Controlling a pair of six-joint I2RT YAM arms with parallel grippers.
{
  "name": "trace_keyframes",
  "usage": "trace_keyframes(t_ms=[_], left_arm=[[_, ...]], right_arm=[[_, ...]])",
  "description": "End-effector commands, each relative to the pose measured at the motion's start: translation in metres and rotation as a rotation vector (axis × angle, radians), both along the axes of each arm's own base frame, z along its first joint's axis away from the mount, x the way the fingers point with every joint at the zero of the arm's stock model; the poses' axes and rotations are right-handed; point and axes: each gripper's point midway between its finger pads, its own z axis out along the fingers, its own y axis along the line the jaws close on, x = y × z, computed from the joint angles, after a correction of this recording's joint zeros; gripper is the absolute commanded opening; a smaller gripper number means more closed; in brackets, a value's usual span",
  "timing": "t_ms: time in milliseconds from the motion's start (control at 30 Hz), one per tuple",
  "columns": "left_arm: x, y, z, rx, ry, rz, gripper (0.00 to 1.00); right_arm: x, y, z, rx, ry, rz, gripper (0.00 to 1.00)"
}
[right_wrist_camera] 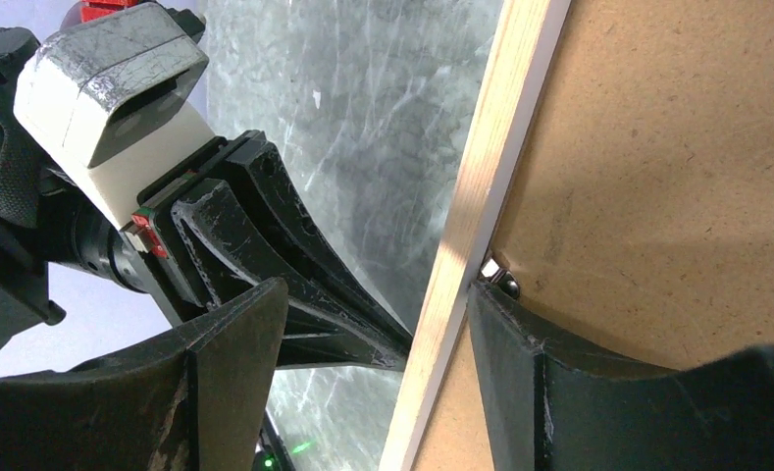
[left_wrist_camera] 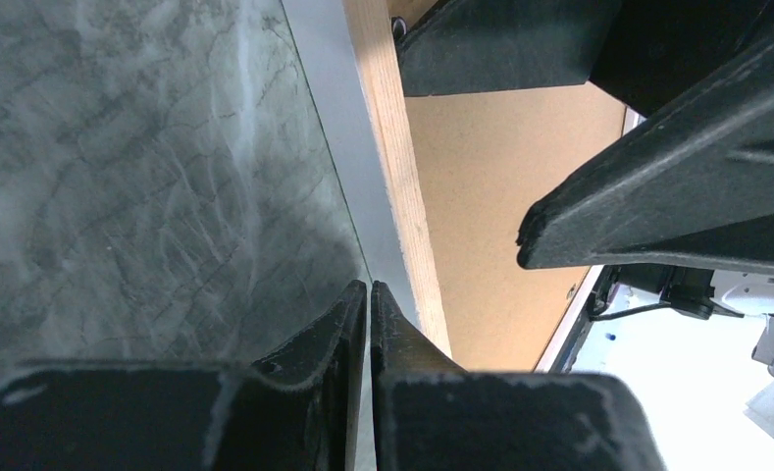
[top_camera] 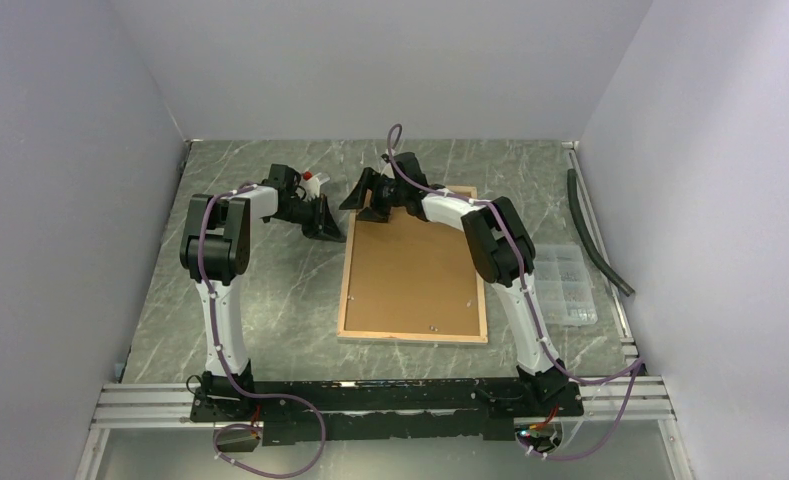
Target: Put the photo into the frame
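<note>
The frame (top_camera: 346, 290) lies face down on the marble table, pale wood back up, with the brown backing board (top_camera: 415, 270) inside it. The photo is hidden. My left gripper (top_camera: 332, 232) is shut, and its tips (left_wrist_camera: 370, 287) sit low at the outer side of the frame's left rail (left_wrist_camera: 397, 167) near the far left corner. My right gripper (top_camera: 365, 200) is open and straddles that same rail (right_wrist_camera: 471, 196). One finger (right_wrist_camera: 235, 353) is outside the rail. The other finger (right_wrist_camera: 530, 363) rests on the backing board (right_wrist_camera: 657, 147) beside a small metal tab (right_wrist_camera: 501, 281).
A clear compartment box (top_camera: 565, 285) lies to the right of the frame. A black hose (top_camera: 595, 235) runs along the right wall. Grey walls close off the left, back and right. An aluminium rail (top_camera: 390, 405) carries the arm bases at the front.
</note>
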Motion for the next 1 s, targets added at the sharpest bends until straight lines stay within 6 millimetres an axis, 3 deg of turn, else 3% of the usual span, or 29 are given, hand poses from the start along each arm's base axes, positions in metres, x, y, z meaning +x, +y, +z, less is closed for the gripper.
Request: trace_keyframes(t_ms=[0,133,233,333,500,600,733,967], left_arm=[[-0.003,-0.001,0.024,-0.017,-0.061,-0.039,0.11],[-0.008,0.004,0.025,0.026,-0.089,-0.065,0.12],[-0.017,0.01,0.023,0.1,-0.136,-0.109,0.12],[-0.03,0.013,0.018,0.181,-0.179,-0.161,0.12],[-0.057,0.016,0.01,0.281,-0.224,-0.257,0.12],[-0.072,0.016,0.006,0.33,-0.24,-0.311,0.12],[-0.091,0.014,0.002,0.376,-0.26,-0.375,0.12],[-0.121,0.004,-0.01,0.447,-0.298,-0.5,0.11]], right_arm=[[-0.002,0.001,0.03,0.044,-0.043,0.022,0.72],[-0.001,-0.027,0.078,0.068,-0.108,-0.009,0.78],[0.012,-0.077,0.102,0.011,-0.169,-0.096,0.83],[0.019,-0.147,0.102,-0.103,-0.171,-0.24,0.98],[0.021,-0.281,0.079,-0.364,-0.121,-0.577,1.0],[0.013,-0.334,0.064,-0.432,-0.076,-0.709,1.0],[0.012,-0.354,0.04,-0.474,-0.023,-0.732,1.0],[0.024,-0.327,0.013,-0.34,0.05,-0.645,1.0]])
